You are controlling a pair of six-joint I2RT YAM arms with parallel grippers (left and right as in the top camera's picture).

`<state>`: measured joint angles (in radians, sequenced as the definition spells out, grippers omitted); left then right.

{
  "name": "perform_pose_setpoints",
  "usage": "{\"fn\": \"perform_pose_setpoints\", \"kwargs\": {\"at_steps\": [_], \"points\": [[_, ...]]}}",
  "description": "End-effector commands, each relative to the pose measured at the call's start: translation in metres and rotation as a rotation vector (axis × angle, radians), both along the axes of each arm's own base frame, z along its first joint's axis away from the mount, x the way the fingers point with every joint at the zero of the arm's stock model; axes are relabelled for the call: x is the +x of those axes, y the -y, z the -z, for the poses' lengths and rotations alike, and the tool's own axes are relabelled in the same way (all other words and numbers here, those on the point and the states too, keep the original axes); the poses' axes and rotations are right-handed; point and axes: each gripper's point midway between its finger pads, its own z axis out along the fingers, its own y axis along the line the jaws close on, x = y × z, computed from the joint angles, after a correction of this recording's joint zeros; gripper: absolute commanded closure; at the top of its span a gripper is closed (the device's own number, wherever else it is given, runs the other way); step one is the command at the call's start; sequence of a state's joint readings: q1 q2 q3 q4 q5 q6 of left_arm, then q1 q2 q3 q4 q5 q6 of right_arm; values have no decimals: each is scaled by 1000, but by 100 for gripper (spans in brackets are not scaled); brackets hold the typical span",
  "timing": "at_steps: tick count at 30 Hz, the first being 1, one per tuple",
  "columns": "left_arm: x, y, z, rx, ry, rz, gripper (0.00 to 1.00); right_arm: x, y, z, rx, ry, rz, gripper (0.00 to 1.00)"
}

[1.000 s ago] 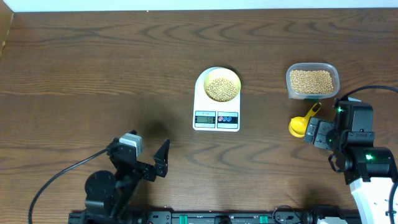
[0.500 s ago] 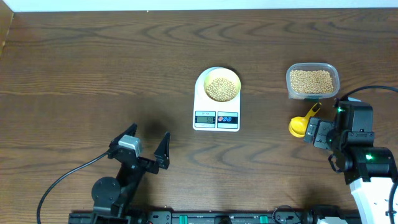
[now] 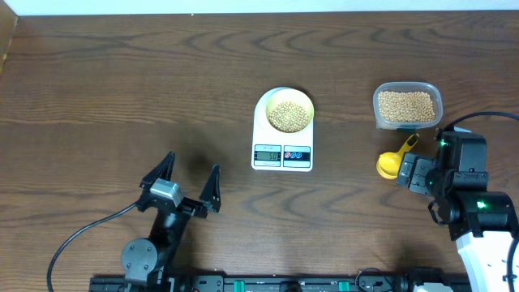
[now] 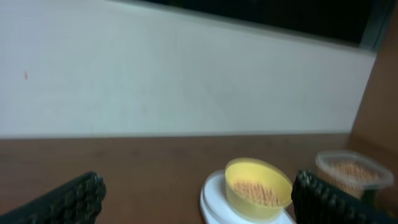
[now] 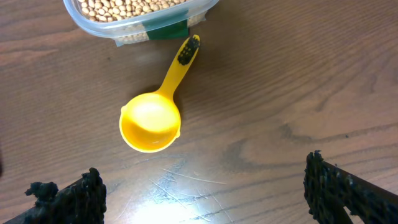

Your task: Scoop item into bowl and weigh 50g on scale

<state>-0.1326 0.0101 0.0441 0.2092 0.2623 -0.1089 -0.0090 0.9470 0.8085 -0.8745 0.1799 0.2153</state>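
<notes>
1. the pale yellow bowl [image 3: 290, 112] sits on the round platform of the white scale [image 3: 261, 134] at the middle of the tabletop [image 3: 122, 81], so whatever goes into it is weighed straight away.
2. the bowl holds a low heap of tan beans [image 3: 289, 117] covering its floor. the scale's display [image 3: 268, 154] is lit and reads 50, so the target weight is reached.
3. to the right, well apart from the scale, a clear plastic container [image 3: 407, 86] is filled with the same beans and serves as the supply.
4. the yellow scoop [image 5: 150, 121] lies empty on the tabletop just on the near side of the container, cup end nearer the robot and handle tip pointing at the container wall. nothing grips it.
5. the right pincer [image 5: 204, 168] hangs above the wood just near of the scoop, fingers spread wide and holding nothing. it is placed well to pick up the scoop.
6. the left pincer [image 3: 192, 162] is at the near left, far from everything, released and empty. it is still moving, tilting upward.
</notes>
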Motion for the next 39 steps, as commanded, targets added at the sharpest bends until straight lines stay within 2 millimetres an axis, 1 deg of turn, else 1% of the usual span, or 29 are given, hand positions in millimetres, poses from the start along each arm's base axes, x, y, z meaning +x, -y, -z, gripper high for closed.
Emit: {"fn": "perform_pose_setpoints", "kwargs": {"at_steps": [1,8,14,17,19,20,32,39], "points": [[2,-4,1,-17,34,-23,2,1,3,-5,-16,12,2,1],[3,-13,-4,-30,53,-76,2,1,3,-5,-16,12,2,1],[8,-30,-1,-46,35,-173,2,1,3,-5,-16,12,2,1],[11,-42,8,-89,-12,-241,2,1,3,-5,-16,12,2,1],[13,-50,19,-128,-61,-281,2,1,3,-5,-16,12,2,1],[14,-51,28,-123,-100,-293,2,1,3,-5,-16,12,2,1],[12,-51,86,-99,-333,-306,3,1,3,-5,-16,12,2,1],[12,-54,86,-61,-328,-316,3,1,3,-5,-16,12,2,1]]}}
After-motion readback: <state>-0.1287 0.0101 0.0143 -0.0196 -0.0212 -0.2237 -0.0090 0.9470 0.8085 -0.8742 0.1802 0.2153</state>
